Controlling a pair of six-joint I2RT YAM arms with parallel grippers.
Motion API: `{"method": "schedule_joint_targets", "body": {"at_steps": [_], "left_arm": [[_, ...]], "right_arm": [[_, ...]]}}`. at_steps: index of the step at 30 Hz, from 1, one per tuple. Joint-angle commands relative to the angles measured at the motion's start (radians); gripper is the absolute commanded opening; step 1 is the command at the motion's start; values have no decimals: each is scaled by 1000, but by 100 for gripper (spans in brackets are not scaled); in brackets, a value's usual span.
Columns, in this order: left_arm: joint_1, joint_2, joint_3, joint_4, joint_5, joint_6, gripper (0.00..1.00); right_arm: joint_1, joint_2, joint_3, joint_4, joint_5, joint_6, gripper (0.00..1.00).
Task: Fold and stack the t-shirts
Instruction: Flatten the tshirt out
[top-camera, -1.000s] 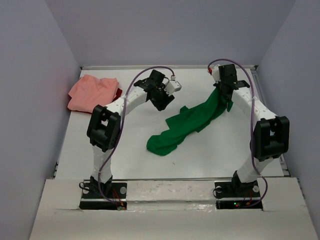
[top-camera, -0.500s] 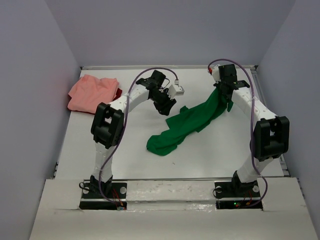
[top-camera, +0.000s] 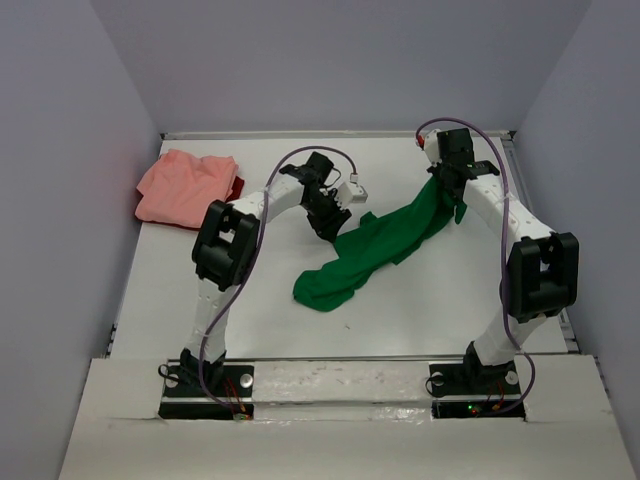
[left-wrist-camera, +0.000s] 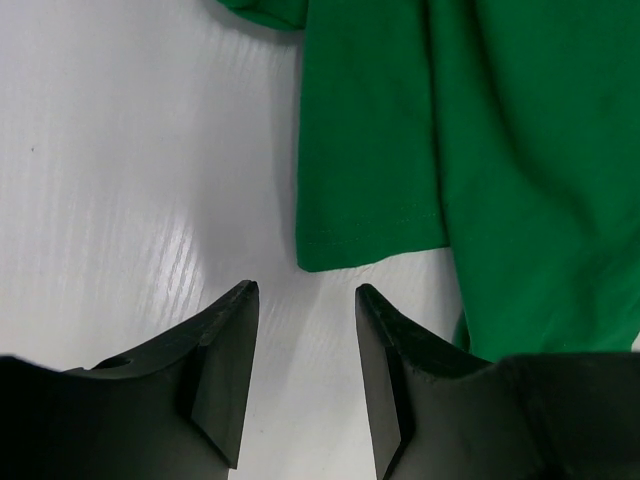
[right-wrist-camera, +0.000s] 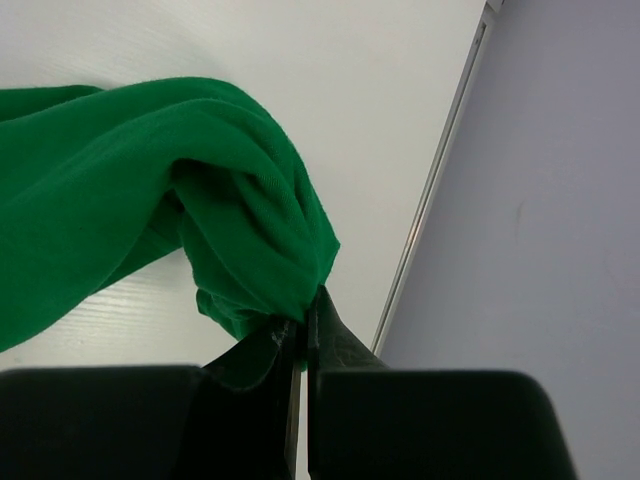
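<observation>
**Left gripper open at the green hem, right gripper clamped on a bunched end**

Top view: the left gripper (top-camera: 336, 224) hangs low over the middle of the table (top-camera: 250, 300), at a corner on the far-left edge of the green t-shirt (top-camera: 375, 245). The right gripper (top-camera: 447, 185) holds one end of the shirt raised near the far right corner. The cloth runs as a rumpled diagonal band from there down toward the table's centre. The salmon-pink t-shirt (top-camera: 185, 185) lies folded in the far left corner, with a bit of dark red cloth (top-camera: 237, 187) showing at its right side. Plain pale walls (top-camera: 330, 60) close in the table on three sides.

Left wrist view: the left gripper (left-wrist-camera: 305, 300) has its jaws parted about halfway and nothing between them. A stitched hem corner of the green t-shirt (left-wrist-camera: 480, 150) lies flat just ahead of the tips, on the bare white table (left-wrist-camera: 120, 150). To do this well, I judge the fingers should drop straight down astride that hem and catch a single layer at the corner. The shirt can then be drawn out flat between the two arms.

Right wrist view: the right gripper (right-wrist-camera: 305, 325) is closed tight on a gathered fold of the green t-shirt (right-wrist-camera: 120, 190), which drapes away to the left. The glossy white table (right-wrist-camera: 300, 60) ends at a metal rail (right-wrist-camera: 445, 160) along its right edge, and the grey wall stands just beyond.
</observation>
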Motion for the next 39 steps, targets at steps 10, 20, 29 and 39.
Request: {"method": "schedule_joint_targets", "body": {"at_steps": [10,20,29,39], "left_arm": [[-25,43,26,-1,51,6,53],[-56,69,43,-4,49,2,52],[-59,51,30,15,-47,-32,0],[-21,-210,-74,90,-438,-52,0]], "right_arm": [[-7,9,-7,-1,10,10,0],[-7,5,-19,-2,10,7,0],[-7,-2,-45,-2,14,2,0],[-7,-31,-19,-31,-32,1,0]]}}
